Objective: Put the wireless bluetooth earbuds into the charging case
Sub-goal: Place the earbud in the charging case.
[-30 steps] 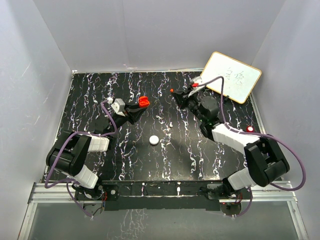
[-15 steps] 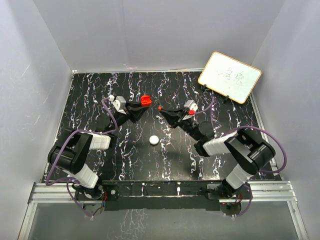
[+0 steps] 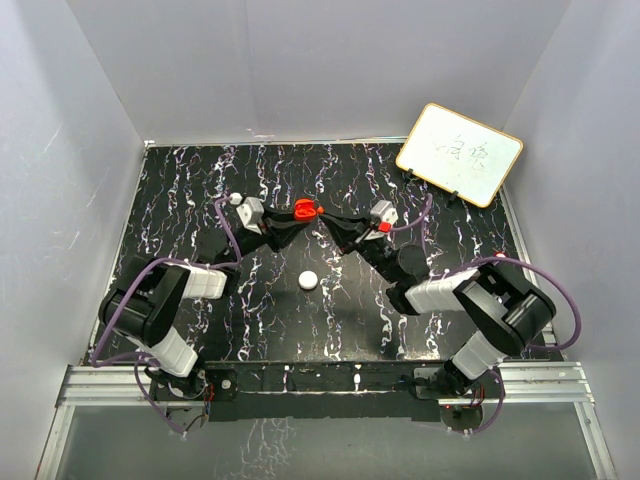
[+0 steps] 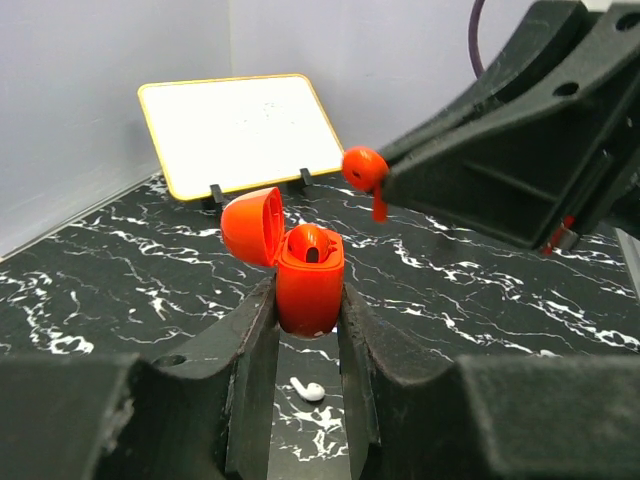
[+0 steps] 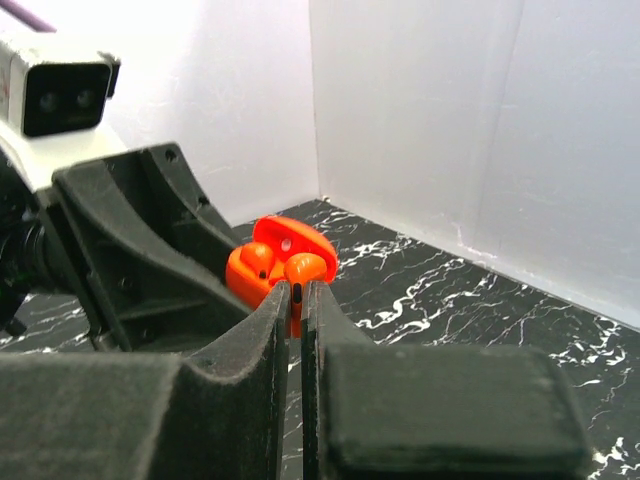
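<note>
A red charging case [image 4: 310,285] is gripped upright between the closed fingers of the left hand [image 4: 310,305], raised above the black, white-veined counter [image 3: 200,180] near its middle. The case's lid [image 4: 250,225] is swung open to one side, and a second earbud [image 4: 310,240] is seen seated in one well of the opened case. The right hand [image 5: 298,300] is closed on a red earbud [image 5: 305,268], whose stem is pinched in the narrow slit between the two fingers while its rounded head is left showing above them. From the left wrist view this earbud [image 4: 365,170] is held above and slightly to the side of the case's mouth, apart from it; from the right wrist view it is lined up just in front of the open case [image 5: 262,265], with the lid standing behind. In the top view the two hands are brought tip to tip, the left hand [image 3: 293,214] and the right hand [image 3: 325,215] meeting at the case [image 3: 304,209], and whether earbud and case touch cannot be told from there. A small white round object [image 3: 308,281] is lying on the counter nearer the arm bases, well apart from both hands. A whiteboard [image 3: 459,153] with an orange frame is propped at the far right corner
</note>
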Available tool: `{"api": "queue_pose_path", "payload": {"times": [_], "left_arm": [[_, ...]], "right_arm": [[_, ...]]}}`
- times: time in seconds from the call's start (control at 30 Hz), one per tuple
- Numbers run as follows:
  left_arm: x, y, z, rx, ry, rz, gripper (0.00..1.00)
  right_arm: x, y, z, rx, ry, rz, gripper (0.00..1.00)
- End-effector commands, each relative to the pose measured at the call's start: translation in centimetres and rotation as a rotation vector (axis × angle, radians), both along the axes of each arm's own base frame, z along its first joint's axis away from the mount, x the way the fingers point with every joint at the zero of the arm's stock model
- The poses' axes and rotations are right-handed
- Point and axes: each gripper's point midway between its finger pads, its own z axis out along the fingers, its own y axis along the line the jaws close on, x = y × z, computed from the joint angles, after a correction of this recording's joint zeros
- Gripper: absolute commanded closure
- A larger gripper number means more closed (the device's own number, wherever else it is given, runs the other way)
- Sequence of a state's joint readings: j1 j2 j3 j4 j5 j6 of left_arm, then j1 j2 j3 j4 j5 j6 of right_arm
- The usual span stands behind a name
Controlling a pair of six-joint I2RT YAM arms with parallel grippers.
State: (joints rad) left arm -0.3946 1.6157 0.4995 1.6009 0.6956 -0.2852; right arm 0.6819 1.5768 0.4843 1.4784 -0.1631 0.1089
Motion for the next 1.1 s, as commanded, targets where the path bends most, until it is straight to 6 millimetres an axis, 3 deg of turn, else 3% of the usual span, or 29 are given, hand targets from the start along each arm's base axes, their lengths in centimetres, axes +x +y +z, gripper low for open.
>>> {"api": "queue_pose_path", "payload": {"times": [0.0,0.37,1.07], "left_arm": [[-1.4,-0.9,4.7,-0.068,-0.239,-0.027,1.0],[-1.5,-1.8,5.0,-0.08,-0.26,0.005,1.0],[-1.5,-1.7,6.0,-0.094,-0.282,0.019,1.0]], "right_arm": [[-3.1,-3.8,10.3,0.285,-0.294,-0.062,1.0],[-2.6,-4.1,11.4,0.354,-0.268,-0.113,1.0],[-2.2,-1.9,10.2,0.373,-0.199,-0.068,1.0]]}}
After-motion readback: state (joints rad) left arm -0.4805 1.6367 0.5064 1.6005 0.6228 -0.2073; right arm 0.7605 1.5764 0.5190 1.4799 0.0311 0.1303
